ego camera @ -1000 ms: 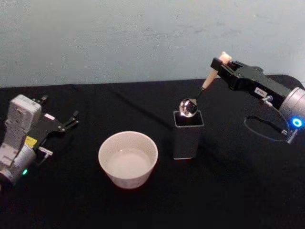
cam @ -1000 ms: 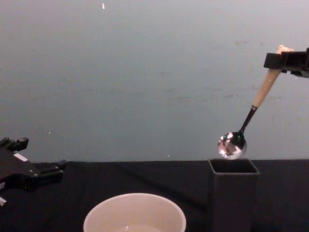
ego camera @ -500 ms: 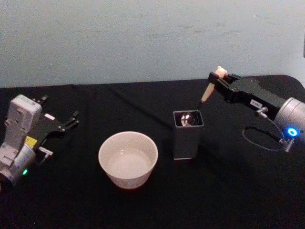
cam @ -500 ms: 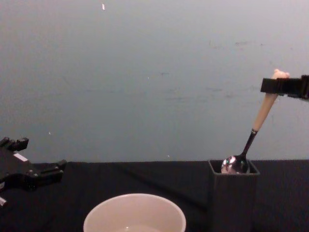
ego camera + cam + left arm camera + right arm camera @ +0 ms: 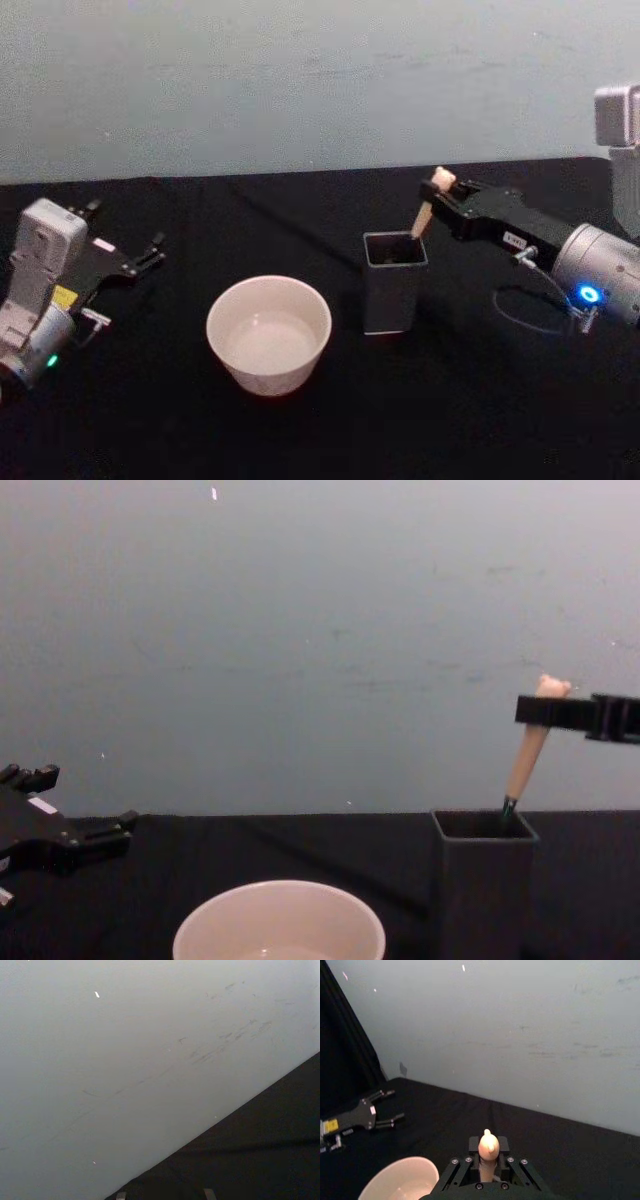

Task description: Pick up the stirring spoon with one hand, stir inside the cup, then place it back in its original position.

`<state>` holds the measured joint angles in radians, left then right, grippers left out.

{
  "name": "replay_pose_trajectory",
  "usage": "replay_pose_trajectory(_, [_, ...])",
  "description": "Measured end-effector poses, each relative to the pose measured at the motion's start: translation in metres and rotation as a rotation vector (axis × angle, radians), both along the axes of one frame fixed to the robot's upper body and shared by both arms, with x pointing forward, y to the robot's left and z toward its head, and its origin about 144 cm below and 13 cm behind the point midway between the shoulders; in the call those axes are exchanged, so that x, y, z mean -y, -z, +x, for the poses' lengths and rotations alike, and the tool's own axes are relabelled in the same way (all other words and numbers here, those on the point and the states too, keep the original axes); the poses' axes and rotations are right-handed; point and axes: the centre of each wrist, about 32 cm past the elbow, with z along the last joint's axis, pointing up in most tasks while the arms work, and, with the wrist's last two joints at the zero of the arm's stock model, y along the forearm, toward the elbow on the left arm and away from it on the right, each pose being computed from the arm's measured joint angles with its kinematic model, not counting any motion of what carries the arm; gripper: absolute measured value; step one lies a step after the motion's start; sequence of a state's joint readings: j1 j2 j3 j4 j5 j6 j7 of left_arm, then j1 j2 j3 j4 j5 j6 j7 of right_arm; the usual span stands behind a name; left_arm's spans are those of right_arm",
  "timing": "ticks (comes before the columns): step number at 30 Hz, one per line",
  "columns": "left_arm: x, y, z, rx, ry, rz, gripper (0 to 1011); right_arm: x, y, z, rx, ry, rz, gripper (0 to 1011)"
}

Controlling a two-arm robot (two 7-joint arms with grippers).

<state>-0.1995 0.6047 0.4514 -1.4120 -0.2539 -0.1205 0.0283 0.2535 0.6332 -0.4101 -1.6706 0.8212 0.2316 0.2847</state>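
Spoon being set in the holder

The spoon [image 5: 424, 213] is pinched by the right gripper [image 5: 446, 196] at centre right, its bowl inside the holder [image 5: 392, 283]. The spread left gripper [image 5: 145, 253] is parked at left.

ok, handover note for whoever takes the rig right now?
Right pincer: shut on the beige bear-topped stirring spoon, near the handle top.
Left pincer: open, parked above the black table at the robot's left.
Spoon: bowl down inside the tall dark grey square holder, handle leaning out toward the right arm.
Wide cream-white cup: left of the holder, apart from it.
Under way: spoon being lowered into the holder.
Left: open the right pincer, withdraw the arm.
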Motion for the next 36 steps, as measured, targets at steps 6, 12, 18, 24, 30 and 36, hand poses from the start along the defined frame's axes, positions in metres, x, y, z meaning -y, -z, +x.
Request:
replay_pose_trajectory(6, [0.000, 0.000, 0.000, 0.000, 0.000, 0.000, 1001, -0.003, 0.008, 0.001, -0.016, -0.006, -0.030, 211])
replay_pose_trajectory(12, [0.000, 0.000, 0.000, 0.000, 0.000, 0.000, 1001, -0.006, 0.013, 0.003, -0.028, -0.004, -0.047, 212])
replay_pose_trajectory(18, [0.000, 0.000, 0.000, 0.000, 0.000, 0.000, 1001, -0.009, 0.017, 0.005, -0.034, -0.004, -0.065, 212])
replay_pose_trajectory(24, [0.000, 0.000, 0.000, 0.000, 0.000, 0.000, 1001, -0.011, 0.020, 0.006, -0.040, -0.004, -0.078, 212])
replay_pose_trajectory(30, [0.000, 0.000, 0.000, 0.000, 0.000, 0.000, 1001, -0.012, 0.021, 0.006, -0.044, -0.003, -0.088, 212])
replay_pose_trajectory(36, [0.000, 0.000, 0.000, 0.000, 0.000, 0.000, 1001, -0.012, 0.023, 0.006, -0.046, -0.001, -0.103, 212])
